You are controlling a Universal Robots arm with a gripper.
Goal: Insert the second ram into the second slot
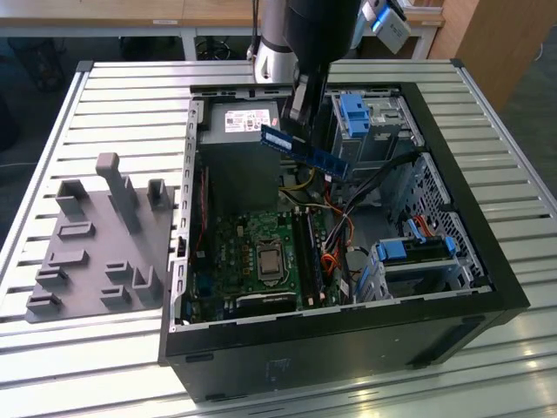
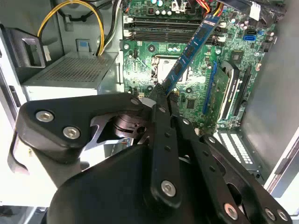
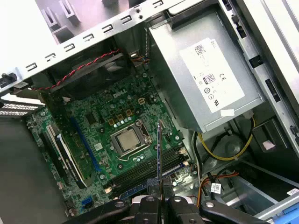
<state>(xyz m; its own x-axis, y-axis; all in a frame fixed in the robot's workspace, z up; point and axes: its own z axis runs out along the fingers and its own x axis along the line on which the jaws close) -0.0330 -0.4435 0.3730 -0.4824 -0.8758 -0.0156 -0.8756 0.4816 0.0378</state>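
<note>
At the exterior view's left a grey moulded fixture (image 1: pixel 96 252) lies flat on the slatted metal bench (image 1: pixel 130 104), just beside the open computer case (image 1: pixel 487 287), with bare slats along its other sides. Inside the case the green motherboard (image 1: pixel 252 252) lies against the left wall, and the silver power supply (image 1: pixel 239 131) is boxed in behind it.

Over the middle, the arm (image 1: pixel 313 35) comes down across the far rim. The jaws are clamped tight on the second ram (image 1: pixel 324 158), which hangs tilted in the air above the board, lower toward the exterior view's right. It touches nothing and is apart from every wall.

In the second wrist view the second ram (image 2: pixel 194 44) slants out over the board. In the first wrist view it is a thin edge-on line (image 3: pixel 159 149) between the processor socket (image 3: pixel 128 140) and the power supply, with the long memory slots (image 3: pixel 145 175) running below it.

Further right the room tightens: loose cables (image 1: pixel 332 259) sit beside the slots, and two blue drive caddies (image 1: pixel 352 113) (image 1: pixel 409 248) crowd the right wall.
</note>
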